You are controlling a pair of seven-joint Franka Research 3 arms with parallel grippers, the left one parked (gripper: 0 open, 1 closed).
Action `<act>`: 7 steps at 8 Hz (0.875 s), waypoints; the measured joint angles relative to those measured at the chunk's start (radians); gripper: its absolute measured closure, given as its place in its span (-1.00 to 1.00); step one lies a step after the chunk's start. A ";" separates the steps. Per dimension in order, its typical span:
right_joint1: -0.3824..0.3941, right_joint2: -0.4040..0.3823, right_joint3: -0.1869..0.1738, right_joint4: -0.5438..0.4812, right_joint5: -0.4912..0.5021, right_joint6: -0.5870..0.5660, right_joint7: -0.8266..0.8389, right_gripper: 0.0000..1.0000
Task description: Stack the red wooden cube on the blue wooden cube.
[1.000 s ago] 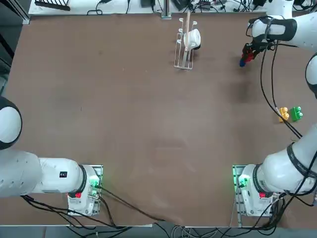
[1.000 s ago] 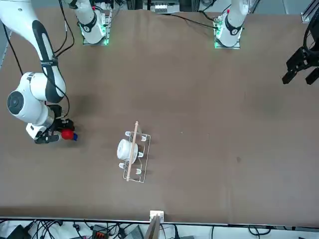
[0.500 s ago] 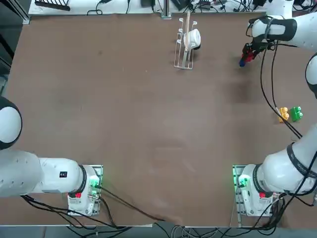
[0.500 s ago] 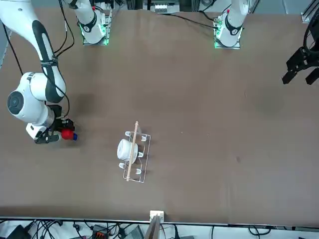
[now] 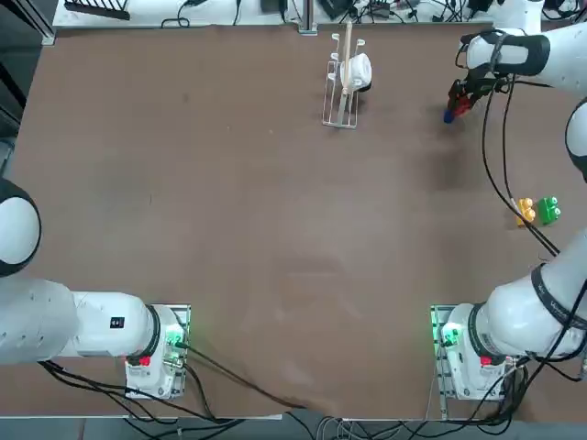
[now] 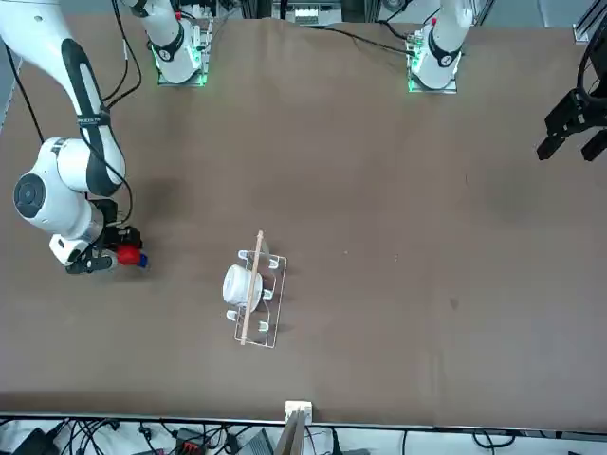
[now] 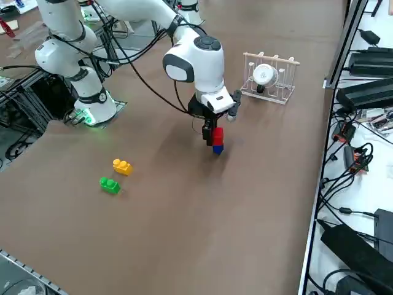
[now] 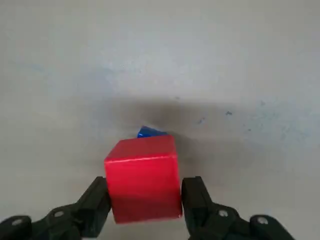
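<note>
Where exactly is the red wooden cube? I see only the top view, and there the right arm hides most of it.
Observer: In the right side view, the red wooden cube stands directly on top of the blue wooden cube, with their faces touching.
Operator: Does the pincer hold it?
Observer: Yes. In the wrist view, the right pincer has one finger against each side of the red wooden cube.
Operator: Is it centred on the blue one?
Observer: Not quite. The wrist view shows a blue corner peeking out past the red cube's far edge.
</note>
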 joint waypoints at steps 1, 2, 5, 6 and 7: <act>0.000 0.000 0.000 0.000 0.000 0.000 0.000 -0.68; 0.000 0.000 0.000 0.000 0.000 0.000 0.000 -0.69; 0.000 -0.002 0.000 0.004 0.000 0.000 0.000 -0.98; 0.000 -0.010 0.002 0.015 0.000 -0.009 0.000 -1.00; 0.000 -0.033 0.004 0.034 0.000 -0.043 0.000 -1.00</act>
